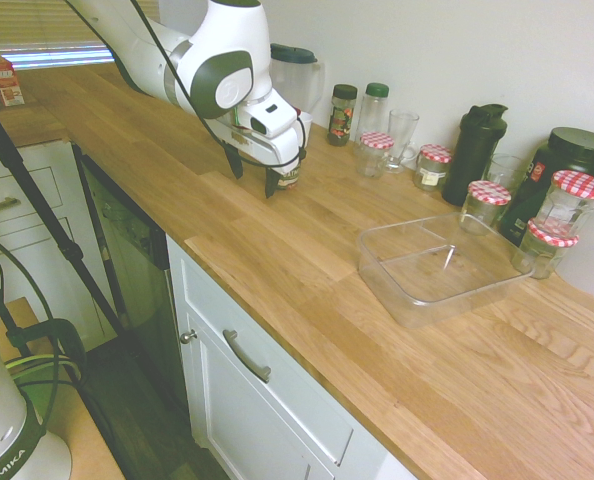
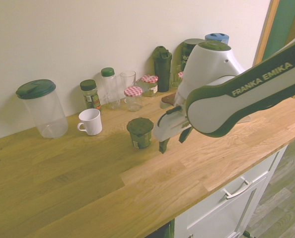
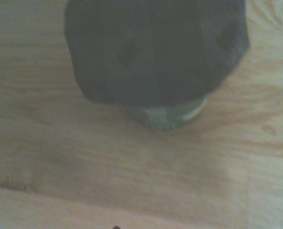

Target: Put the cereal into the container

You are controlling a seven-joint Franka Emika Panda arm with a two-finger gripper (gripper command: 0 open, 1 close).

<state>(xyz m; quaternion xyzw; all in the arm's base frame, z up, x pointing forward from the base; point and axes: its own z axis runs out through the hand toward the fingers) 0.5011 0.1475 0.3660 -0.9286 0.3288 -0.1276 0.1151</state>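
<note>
Cereal jar (image 2: 140, 132), squat with a wide dark lid and green label, stands upright on the wooden tabletop (image 1: 277, 250), well apart from the clear plastic container (image 1: 439, 266), which sits empty near the checkered-lid jars (image 1: 489, 203). The pincer (image 2: 171, 141) hangs just beside the jar with its fingers spread apart and nothing between them, tilted steeply downward. In the wrist view the lid (image 3: 156, 47) fills the upper part of the picture, so the jar lies ahead of the fingers, not yet between them.

The step in hand looks like the approach for the grasp. To do it well, I would bring the fingers forward until they straddle the jar's body below the lid's overhang, one on each side, before closing; closing on the lid's rim alone risks a slip. Centre the jar between the fingers so that neither nudges it first and tips it. The white mug (image 2: 90, 121) stands clear enough to be no hindrance.
</note>
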